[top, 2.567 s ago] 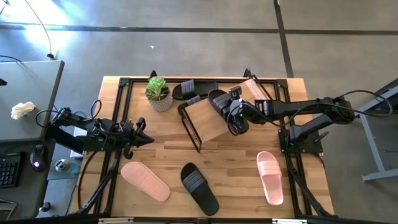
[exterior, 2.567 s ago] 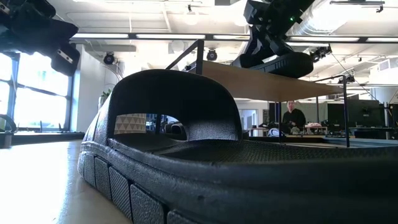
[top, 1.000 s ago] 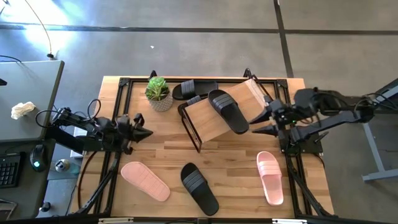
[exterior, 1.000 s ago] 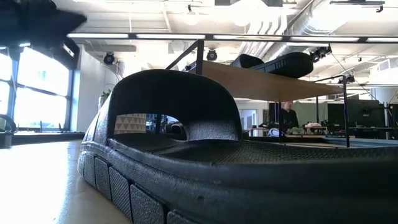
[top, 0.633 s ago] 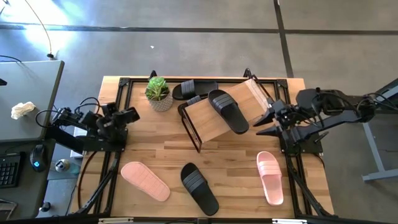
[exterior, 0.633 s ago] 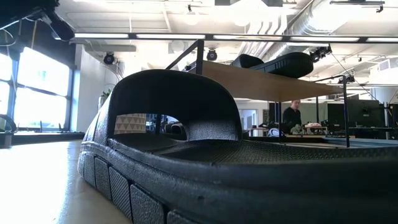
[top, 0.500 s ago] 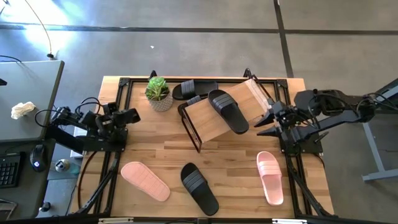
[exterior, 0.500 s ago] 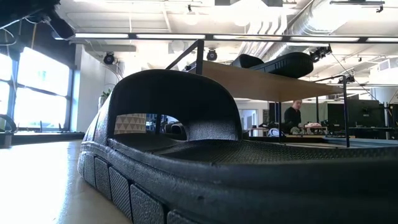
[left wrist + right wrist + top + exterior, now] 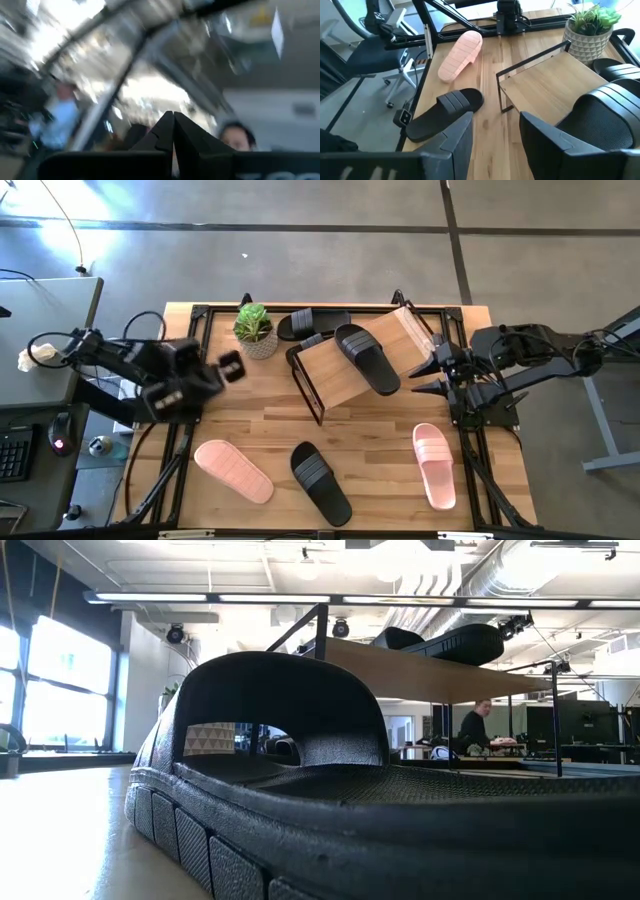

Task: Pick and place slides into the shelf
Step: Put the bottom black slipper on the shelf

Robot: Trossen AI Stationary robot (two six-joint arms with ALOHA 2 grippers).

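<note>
One black slide [image 9: 365,358] on shelf [image 9: 335,372]. Right tool [image 9: 428,376] open, empty; left tool [image 9: 232,366] shut, empty. Next: grip pink slide [image 9: 435,464] across strap.

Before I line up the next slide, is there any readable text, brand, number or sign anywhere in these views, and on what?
None can be read in any view.
The black slide on the shelf: ribbed strap bands only, no legible brand.
The black slide on the table and the two pink slides: no lettering visible.
The plant pot: a triangle pattern, not text.
The left wrist view is too blurred to read anything.
</note>
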